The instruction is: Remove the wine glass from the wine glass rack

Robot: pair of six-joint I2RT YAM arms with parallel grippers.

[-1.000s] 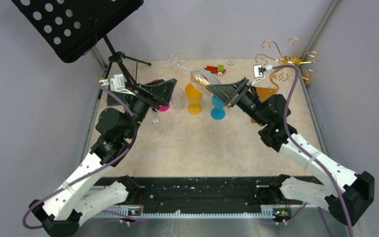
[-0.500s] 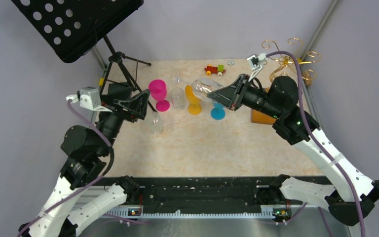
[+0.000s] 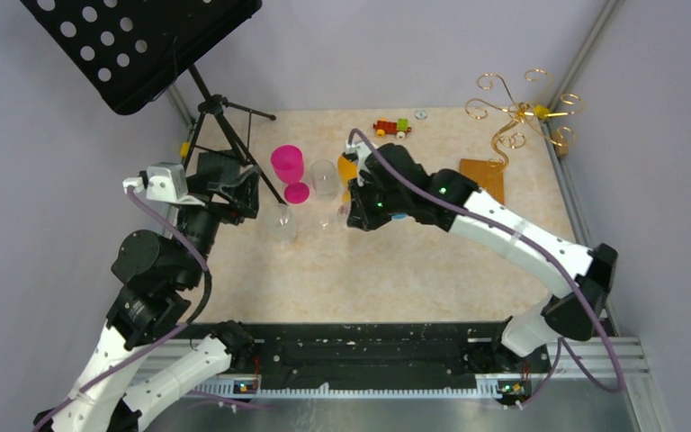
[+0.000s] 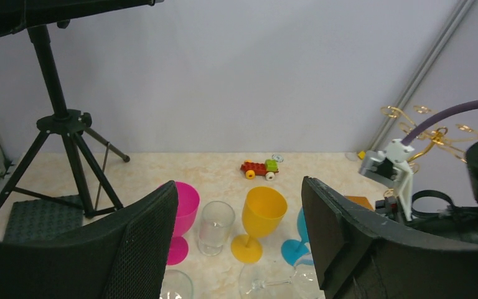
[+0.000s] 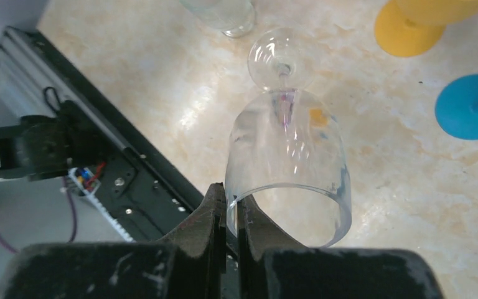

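From above, the right arm has swung away from the rack (image 3: 515, 110), which is now standing bare, well behind and to one side of the right fingers. The arm is reaching down over the middle of the table (image 3: 396, 270). The wine glass (image 3: 333, 216) has come with it and is showing only faintly just ahead of the wrist. The lift-off looks done, and what is remaining, I judge, is setting the glass down. The left fingers (image 3: 237, 191) have pulled back and are hanging spread wide with nothing in them.

In the left wrist view, those fingers (image 4: 143, 243) are gaping empty. The glass (image 4: 274, 283) is lying tilted, low and beyond the gap between them, and the rack (image 4: 429, 134) is sitting far off past the right-hand finger.

In the right wrist view, the right fingers (image 5: 215, 215) are pressing almost fully together on the rim, one inside the bowl and one outside. The glass (image 5: 286, 156) is looking clear and thin-walled, pointing foot-first away from the fingers toward the table. It is hanging near a yellow goblet (image 5: 404, 28) and a blue goblet (image 5: 467, 106); whether the foot is touching the table I cannot tell.
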